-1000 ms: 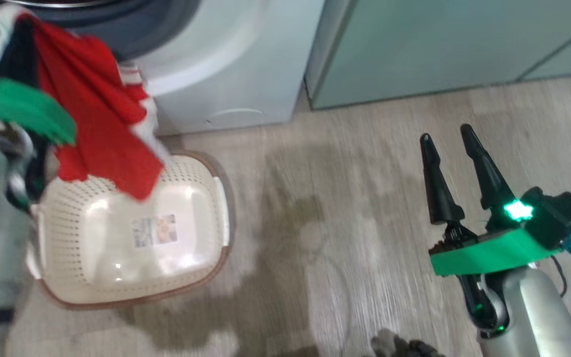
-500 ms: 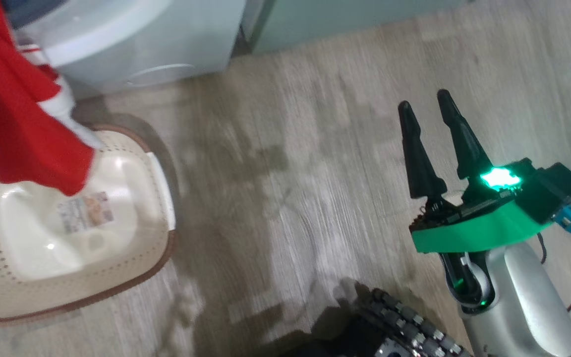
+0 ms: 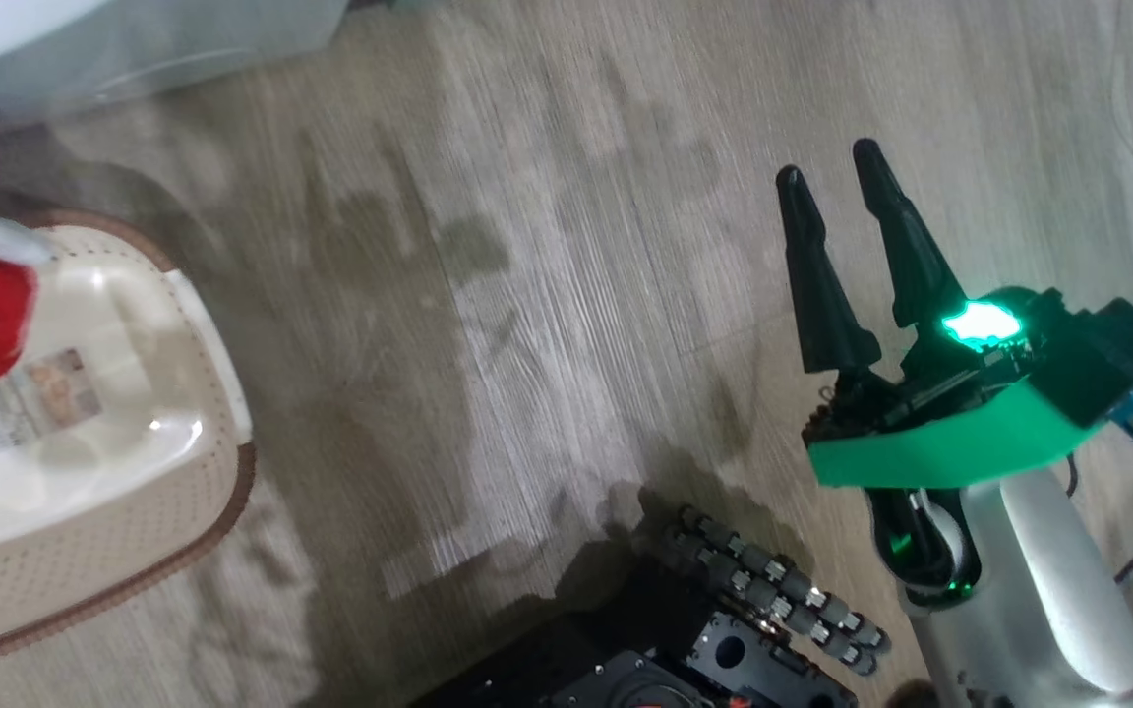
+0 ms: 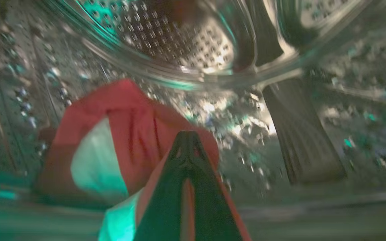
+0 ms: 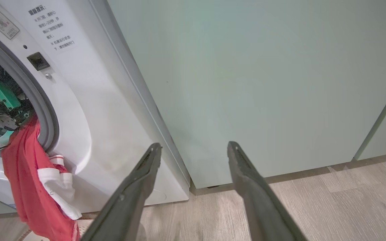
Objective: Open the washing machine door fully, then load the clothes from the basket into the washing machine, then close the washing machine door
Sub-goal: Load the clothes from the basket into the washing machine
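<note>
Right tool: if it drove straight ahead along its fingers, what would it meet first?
Probably the pale green cabinet front, low down, beside the washing machine in the right wrist view. The way from the right tool to it looks free; depth unclear.

- clothes (image 5: 28, 187): bright red with white trim and a red-striped white cuff, lower left of the right wrist view; in the left wrist view, red with a pale green-tinted patch.
- basket (image 3: 134, 511): cream-white wall with rows of small holes, brown rim, left edge of the head view.
- label (image 3: 40, 393): pale, with small coloured print.
- washing machine (image 5: 95, 117): white front, black lettering at upper left.
- seal (image 5: 50, 110): grey.
- drum (image 4: 179, 43): steel, dotted with holes.
- cabinets (image 5: 263, 83): plain pale green.
- floor (image 3: 527, 295): grey-beige wood grain.
- right gripper (image 3: 827, 159): 2 black fingers, bright green band, glowing green light.
</note>
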`<state>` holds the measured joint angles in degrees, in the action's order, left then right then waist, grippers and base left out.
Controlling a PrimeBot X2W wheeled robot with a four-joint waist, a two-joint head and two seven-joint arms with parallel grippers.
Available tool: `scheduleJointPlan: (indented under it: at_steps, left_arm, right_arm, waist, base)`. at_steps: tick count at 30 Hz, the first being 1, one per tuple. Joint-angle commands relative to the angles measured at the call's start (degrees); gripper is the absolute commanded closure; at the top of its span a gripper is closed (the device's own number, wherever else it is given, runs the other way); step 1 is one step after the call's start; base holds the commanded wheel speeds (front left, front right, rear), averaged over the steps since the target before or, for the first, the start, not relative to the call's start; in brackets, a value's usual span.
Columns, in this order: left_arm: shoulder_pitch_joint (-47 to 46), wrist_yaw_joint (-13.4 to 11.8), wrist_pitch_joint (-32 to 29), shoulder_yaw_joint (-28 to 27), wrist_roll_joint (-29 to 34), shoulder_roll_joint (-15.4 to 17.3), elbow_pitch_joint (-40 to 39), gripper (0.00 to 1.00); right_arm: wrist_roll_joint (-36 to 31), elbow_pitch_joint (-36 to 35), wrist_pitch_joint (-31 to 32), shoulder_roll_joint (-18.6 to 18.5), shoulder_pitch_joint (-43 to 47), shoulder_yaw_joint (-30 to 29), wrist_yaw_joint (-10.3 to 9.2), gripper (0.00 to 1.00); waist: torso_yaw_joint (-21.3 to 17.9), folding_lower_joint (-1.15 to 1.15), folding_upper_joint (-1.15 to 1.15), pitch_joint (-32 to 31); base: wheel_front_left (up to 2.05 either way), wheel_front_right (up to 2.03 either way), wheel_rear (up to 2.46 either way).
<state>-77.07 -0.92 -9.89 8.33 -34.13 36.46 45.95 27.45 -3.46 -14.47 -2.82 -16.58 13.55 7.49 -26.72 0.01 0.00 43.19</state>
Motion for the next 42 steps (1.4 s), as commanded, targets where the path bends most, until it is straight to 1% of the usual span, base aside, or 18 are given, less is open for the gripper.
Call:
scheduleJointPlan:
  at_steps: [1,6,11,14,16,18,19,20,21,22,28,34,38,42]
  left_arm:
    - [-3.54,-0.64,1.66,-1.41,0.56,3.78,-2.03,1.00]
    - [-6.85,-1.60,7.64,-1.47,2.29,4.40,-2.76,1.00]
    - [-8.85,-0.99,14.06,-1.20,3.54,4.58,-1.40,1.00]
    - [-8.04,-0.38,14.96,-0.62,3.75,4.50,0.67,1.00]
    - [-7.44,0.63,14.90,0.37,4.31,4.81,1.91,1.00]
    - [-6.53,1.08,15.17,1.27,4.86,4.76,2.78,1.00]
    - [-5.97,1.32,15.20,1.60,4.92,4.54,3.16,0.98]
    - [-5.44,1.30,15.32,1.85,5.02,4.38,3.47,0.66]
    - [-4.87,1.18,15.65,2.08,5.13,4.16,3.63,0.15]
    - [-4.30,1.18,16.09,2.41,5.36,3.98,3.66,0.00]
    - [-1.46,1.18,17.78,3.62,5.76,2.72,3.56,0.00]
    - [4.14,-0.35,21.13,4.79,6.29,0.47,1.12,0.00]
    - [9.40,-1.79,23.06,4.87,6.10,-1.28,-2.92,0.00]
    - [15.49,-3.87,24.23,4.00,5.63,-2.89,-9.68,0.00]
  right_arm:
    - [0.65,-2.26,-0.52,-0.06,-0.16,1.10,0.00,0.00]
    - [1.13,-2.76,-0.52,-0.06,-0.47,1.65,0.00,0.00]
    - [1.27,-3.13,-0.52,-0.06,-0.93,1.83,0.00,0.00]
    - [1.33,-3.12,-0.52,-0.06,-1.17,1.84,0.00,0.00]
    - [1.35,-3.07,-0.52,-0.06,-1.27,1.78,0.00,0.00]
    - [1.23,-2.99,-0.52,-0.06,-1.31,1.57,0.00,0.00]
    - [1.10,-2.97,-0.52,-0.06,-1.32,1.46,0.00,0.00]
    - [0.94,-2.94,-0.52,-0.06,-1.32,1.34,0.00,0.00]
    - [0.76,-2.89,-0.52,-0.06,-1.35,1.27,0.00,0.00]
    - [0.60,-2.85,-0.52,-0.06,-1.38,1.24,0.00,0.00]
    - [-0.37,-2.52,-0.52,-0.06,-1.50,1.10,0.00,0.00]
    - [-1.66,-1.85,-0.52,-0.06,-1.26,0.00,0.00,0.00]
    - [-2.79,-1.34,-0.52,-0.06,-0.91,-0.93,0.00,0.00]
    - [-3.86,-0.74,-0.52,-0.06,-0.62,-1.64,0.00,0.00]
  waist:
    - [-1.14,-0.01,0.00,1.77]
    - [-1.78,-0.01,0.00,3.06]
    - [-2.09,-0.01,0.00,3.77]
    - [-1.92,-0.01,0.00,3.87]
    - [-1.68,-0.01,0.00,3.83]
    - [-1.25,-0.01,0.00,3.54]
    - [-0.96,-0.01,0.00,3.32]
    - [-0.67,-0.01,0.00,3.14]
    - [-0.34,-0.01,0.00,2.91]
    - [-0.03,-0.01,0.00,2.66]
    - [1.55,-0.01,0.00,1.15]
    - [3.79,-0.01,0.00,-1.51]
    - [5.65,-0.01,0.00,-3.29]
    - [7.48,-0.01,0.00,-4.81]
  base:
    - [0.00,0.00,0.00]
    - [0.00,0.00,0.00]
    - [0.00,0.00,0.00]
    - [0.00,0.00,0.00]
    - [0.00,0.00,0.00]
    - [0.00,0.00,0.00]
    - [0.00,0.00,0.00]
    - [0.00,0.00,0.00]
    - [0.00,0.00,0.00]
    - [0.00,0.00,0.00]
    - [0.00,0.00,0.00]
    - [0.00,0.00,0.00]
    - [0.00,0.00,0.00]
    - [0.00,0.00,0.00]
